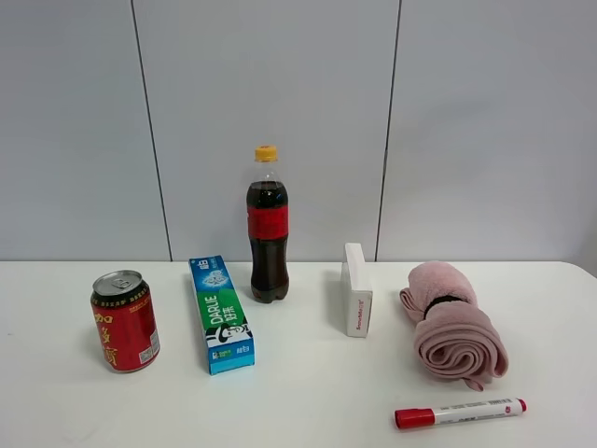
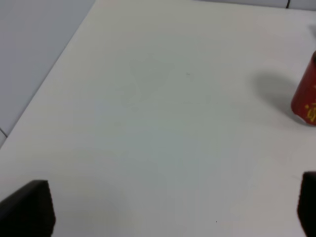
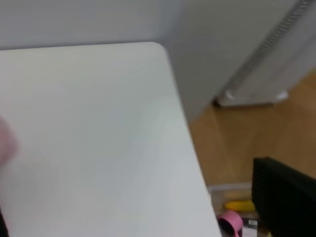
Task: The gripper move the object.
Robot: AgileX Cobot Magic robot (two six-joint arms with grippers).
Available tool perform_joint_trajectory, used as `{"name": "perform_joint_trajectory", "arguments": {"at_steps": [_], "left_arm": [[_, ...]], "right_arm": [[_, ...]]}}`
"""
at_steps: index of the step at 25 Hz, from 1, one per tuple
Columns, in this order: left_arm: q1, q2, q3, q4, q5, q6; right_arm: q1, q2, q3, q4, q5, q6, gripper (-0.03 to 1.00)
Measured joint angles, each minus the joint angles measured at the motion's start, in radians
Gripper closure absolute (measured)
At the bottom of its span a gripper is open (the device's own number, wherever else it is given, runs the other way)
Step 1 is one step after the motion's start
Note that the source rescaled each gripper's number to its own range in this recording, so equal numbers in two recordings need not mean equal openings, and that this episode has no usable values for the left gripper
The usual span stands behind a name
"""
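In the exterior high view a red can (image 1: 124, 320), a green toothpaste box (image 1: 220, 313), a cola bottle (image 1: 268, 229), a white box (image 1: 355, 289), a rolled pink towel (image 1: 452, 322) and a red marker (image 1: 459, 412) sit on the white table (image 1: 308, 401). Neither gripper shows there. My left gripper (image 2: 168, 212) is open and empty over bare table, with the red can (image 2: 306, 96) off to one side. My right gripper (image 3: 148, 217) is open and empty over the table's corner, with a blurred pink towel edge (image 3: 6, 138) at the frame's border.
A grey panelled wall (image 1: 280, 93) stands behind the table. The right wrist view shows the table's rounded corner (image 3: 160, 49), wooden floor (image 3: 232, 143) beyond it, and small yellow and pink items (image 3: 232, 217) on the floor.
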Motion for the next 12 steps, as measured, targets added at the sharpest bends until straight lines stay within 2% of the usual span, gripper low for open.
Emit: {"name": "perform_joint_trajectory", "arguments": {"at_steps": [5, 12], "left_arm": [[0.000, 0.000, 0.000, 0.000, 0.000, 0.000], [0.000, 0.000, 0.000, 0.001, 0.000, 0.000]], "right_arm": [[-0.105, -0.169, 0.058, 0.055, 0.060, -0.034, -0.03], [-0.115, -0.544, 0.319, 0.112, 0.148, -0.053, -0.03]]}}
